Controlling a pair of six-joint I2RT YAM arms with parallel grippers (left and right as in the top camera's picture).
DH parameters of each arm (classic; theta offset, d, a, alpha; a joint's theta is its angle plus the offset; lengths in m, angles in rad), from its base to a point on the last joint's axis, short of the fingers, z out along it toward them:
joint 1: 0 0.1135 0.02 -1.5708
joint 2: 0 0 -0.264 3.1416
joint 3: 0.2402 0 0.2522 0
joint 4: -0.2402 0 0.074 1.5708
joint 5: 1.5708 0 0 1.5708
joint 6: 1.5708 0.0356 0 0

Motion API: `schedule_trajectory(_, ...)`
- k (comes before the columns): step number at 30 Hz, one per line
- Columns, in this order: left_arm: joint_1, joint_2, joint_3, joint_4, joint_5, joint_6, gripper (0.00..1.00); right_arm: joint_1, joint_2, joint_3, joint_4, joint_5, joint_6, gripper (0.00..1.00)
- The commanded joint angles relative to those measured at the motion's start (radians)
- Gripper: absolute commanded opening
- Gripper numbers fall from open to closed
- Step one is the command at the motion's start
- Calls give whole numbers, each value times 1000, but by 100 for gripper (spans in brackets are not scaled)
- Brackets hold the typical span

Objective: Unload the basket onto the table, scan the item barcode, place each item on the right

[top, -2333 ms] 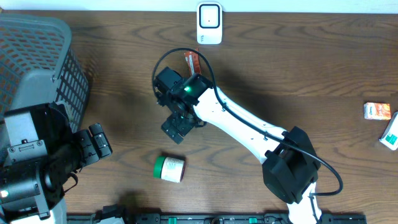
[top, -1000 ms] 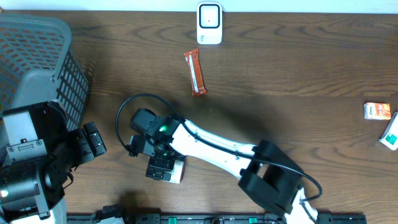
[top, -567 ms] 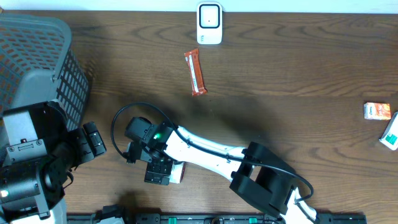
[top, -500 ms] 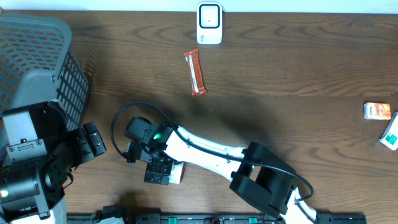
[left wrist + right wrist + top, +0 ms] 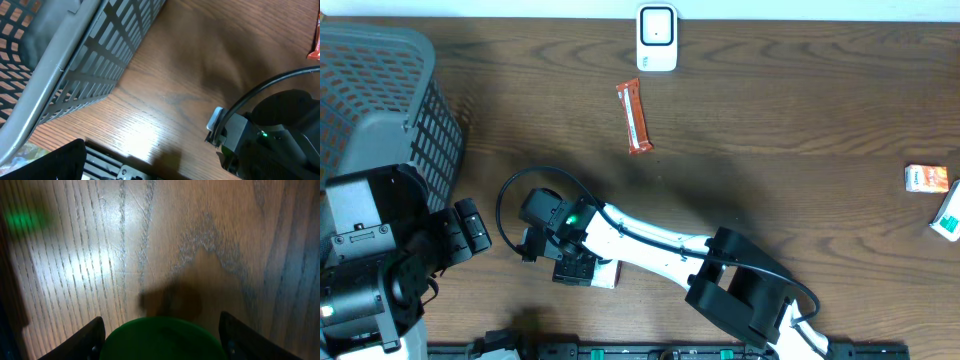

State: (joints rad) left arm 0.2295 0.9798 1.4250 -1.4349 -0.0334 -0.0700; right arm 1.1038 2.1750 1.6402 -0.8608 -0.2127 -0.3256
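Note:
The item is a white jar (image 5: 605, 274) with a green lid (image 5: 161, 339), lying on its side near the table's front edge. My right gripper (image 5: 577, 270) has come down over it. In the right wrist view the two black fingers (image 5: 86, 341) stand against either side of the green lid, closed in on it. The white barcode scanner (image 5: 657, 38) stands at the far edge of the table, well away from the jar. My left gripper (image 5: 477, 226) hovers open and holds nothing, left of the jar and beside the basket.
A grey mesh basket (image 5: 382, 105) fills the far left. An orange snack bar (image 5: 637, 117) lies below the scanner. Two small boxes (image 5: 927, 178) sit at the right edge. The right arm (image 5: 660, 245) stretches across the table's front centre.
My right arm swung from near the snack bar down to the jar. Its fingers then closed in on the green lid. The left arm stayed where it was.

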Motion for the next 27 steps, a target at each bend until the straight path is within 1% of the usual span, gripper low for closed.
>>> schedule_trajectory(1, 6, -1, -10, -3, -16, 14, 98, 4, 29, 0, -1, 23, 1, 61)
schedule_trajectory(3, 6, -1, -10, -3, -16, 14, 98, 4, 29, 7, -3, 45, 16, 61)
schedule_trajectory(5, 6, -1, -10, -3, -16, 14, 98, 4, 29, 12, -6, 52, 18, 59)
schedule_trajectory(9, 6, -1, -10, -3, -16, 14, 98, 3, 29, 40, -27, 51, 18, 52)
schedule_trajectory(18, 6, -1, -10, -3, -16, 14, 98, -7, 29, 182, -52, 51, 35, 51)
schedule_trajectory(27, 6, -1, -9, -3, -16, 14, 98, -55, 29, 208, 95, 50, 151, 49)
